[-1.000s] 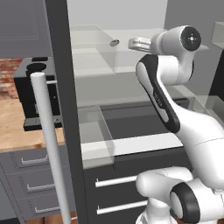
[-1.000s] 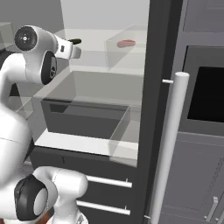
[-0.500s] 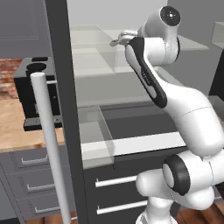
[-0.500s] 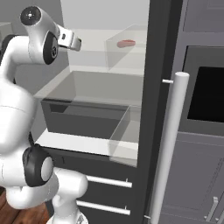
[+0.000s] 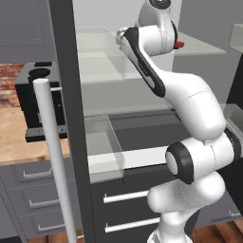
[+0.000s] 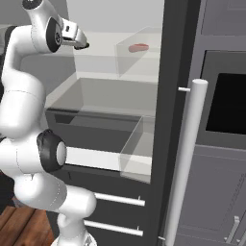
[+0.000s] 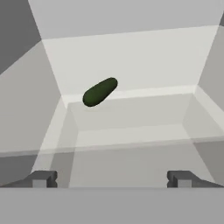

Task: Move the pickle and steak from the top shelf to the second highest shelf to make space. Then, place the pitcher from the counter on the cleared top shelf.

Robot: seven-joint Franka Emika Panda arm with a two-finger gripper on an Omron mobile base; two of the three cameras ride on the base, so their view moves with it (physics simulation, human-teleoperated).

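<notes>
Pickle (image 7: 100,92) first: it lies on the top shelf (image 7: 131,118), ahead of your gripper (image 7: 111,178) and a little left of its centre line in the hand view, well apart from both finger tips. You should expect it to be light and fairly firm, but its rounded, probably slick skin could squirt out of a pinch, so take it across the short width at the middle of its length, not at either tapered end. It sits at a slant relative to the jaws, so you will likely need to roll the hand until the fingers straddle its narrow sides. Your jaws stand fully spread and hold nothing. To look at, it is a stubby dark olive-green oblong with rounded ends, plain and unmarked, dark against the pale translucent shelf. Relative to the pickle, the steak (image 6: 138,47) lies farther along the same shelf, out in the open; it is a small flat red lump, probably soft and floppy, so judge a grip across its thin edge. Neither piece has been lifted yet, and the shelf below the pickle waits to receive both.
</notes>
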